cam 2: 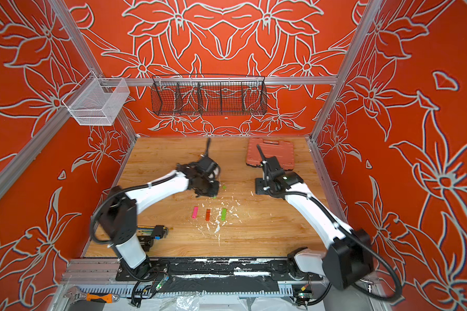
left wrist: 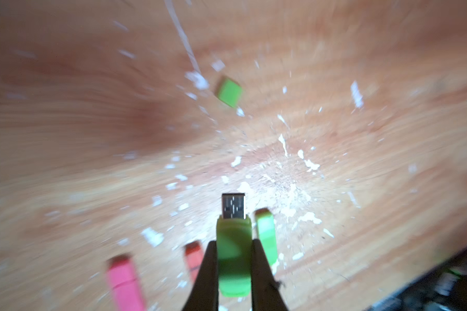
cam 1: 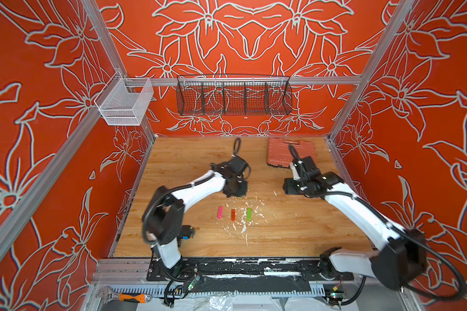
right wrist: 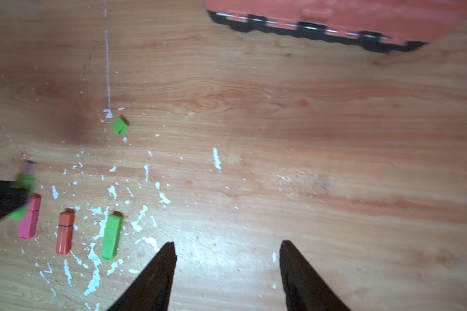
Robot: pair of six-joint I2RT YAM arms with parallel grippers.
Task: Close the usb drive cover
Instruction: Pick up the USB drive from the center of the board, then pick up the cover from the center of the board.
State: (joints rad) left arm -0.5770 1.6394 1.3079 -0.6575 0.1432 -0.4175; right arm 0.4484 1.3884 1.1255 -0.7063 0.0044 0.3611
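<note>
Step pending: cover (cam 2: 223,186) off, usb drive (left wrist: 233,258) grasped.
The left fingers (left wrist: 206,274) clench the drive; cover loose at its 12 o'clock; right fingers (right wrist: 151,277) released.

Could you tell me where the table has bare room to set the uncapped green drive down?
Bare wood lies between the orange case and the open right gripper, and between the three capped drives and the near edge of the table. Crowded: around those drives, the green cap and the left gripper holding the green drive.
</note>
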